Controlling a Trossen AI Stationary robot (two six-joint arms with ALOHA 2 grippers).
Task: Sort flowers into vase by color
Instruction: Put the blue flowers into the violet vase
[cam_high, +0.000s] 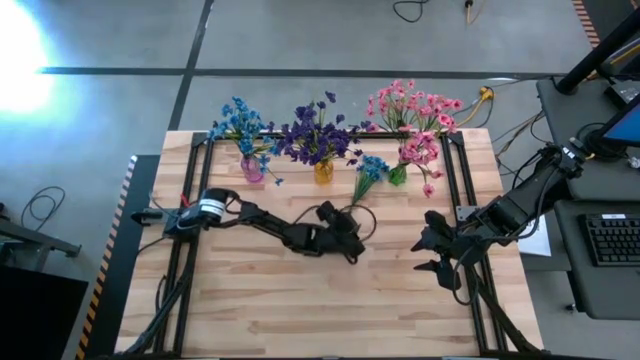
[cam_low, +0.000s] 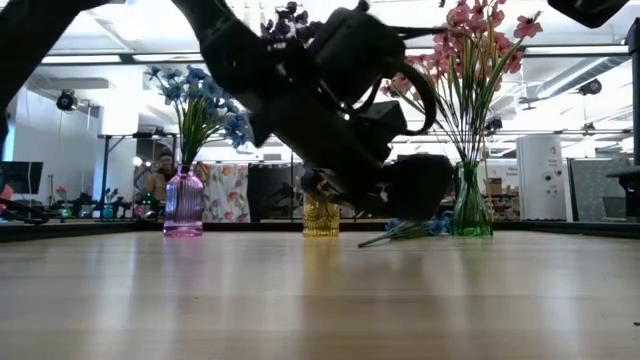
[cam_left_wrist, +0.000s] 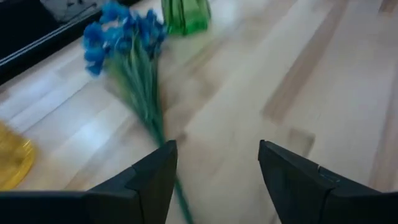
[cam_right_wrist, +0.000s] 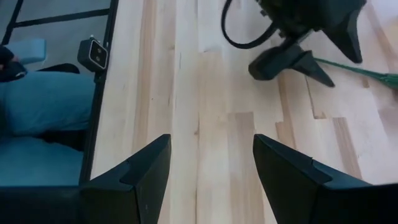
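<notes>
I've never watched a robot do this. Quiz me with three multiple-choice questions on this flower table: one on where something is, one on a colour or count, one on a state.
1. Where is the loose blue sprig?
A. lying on the table by the green vase
B. standing in the pink vase
C. on the floor

2. How many vases stand on the table?
A. two
B. three
C. five

3. The left gripper's fingers are:
A. open, holding nothing
C. clamped on a vase
B. shut tight

Answers: 1 A, it lies flat beside the green vase. 2 B, pink, yellow, green. 3 A, a gap shows between the fingers over the wood and the sprig's stem.
</notes>
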